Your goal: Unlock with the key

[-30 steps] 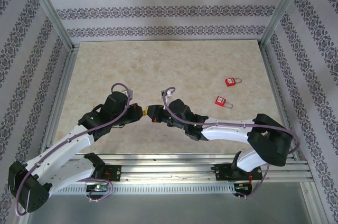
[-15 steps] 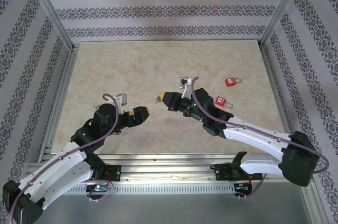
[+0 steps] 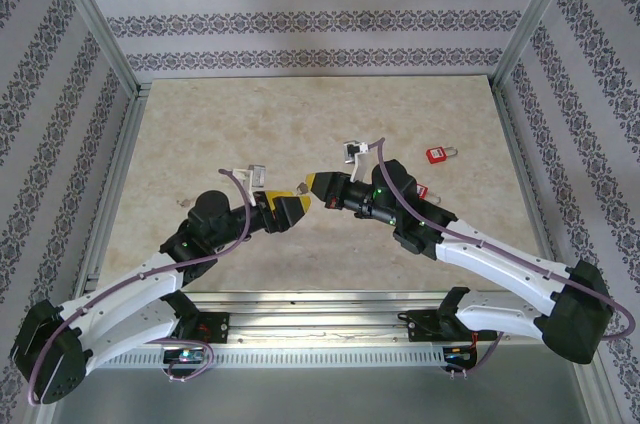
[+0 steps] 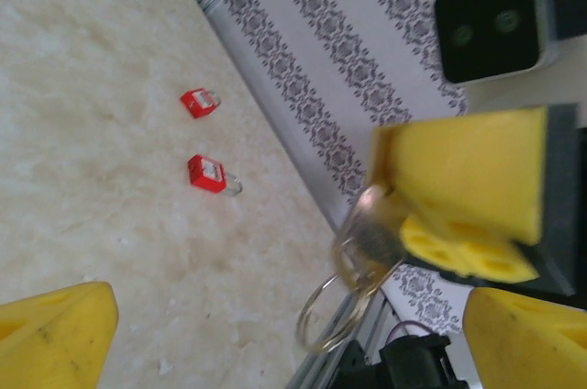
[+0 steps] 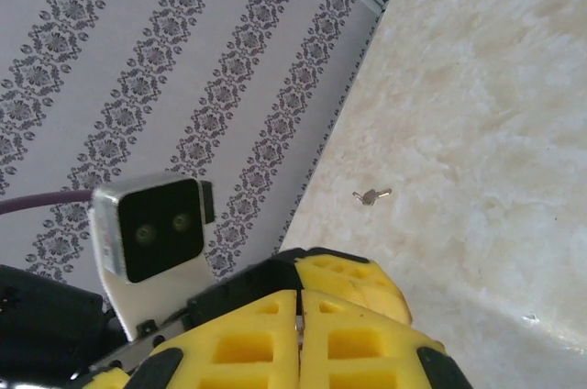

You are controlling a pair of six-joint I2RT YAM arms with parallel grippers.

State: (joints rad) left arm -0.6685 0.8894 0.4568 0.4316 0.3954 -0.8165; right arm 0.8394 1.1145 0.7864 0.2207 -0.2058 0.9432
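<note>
Above the table (image 3: 200, 144), the right gripper (image 3: 316, 184) clamps the key (image 4: 378, 224), ring (image 4: 321, 316) dangling, facing the left gripper (image 3: 290, 206) with fingers (image 4: 55, 338) spread wide, which should pinch the key's head squarely before the right lets go.

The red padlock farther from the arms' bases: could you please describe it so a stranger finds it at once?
On the right half of the beige table, beyond the right arm, lie two red padlocks. The far padlock lies in the open, nearer the back wall; the near padlock is partly hidden by the arm.
</note>
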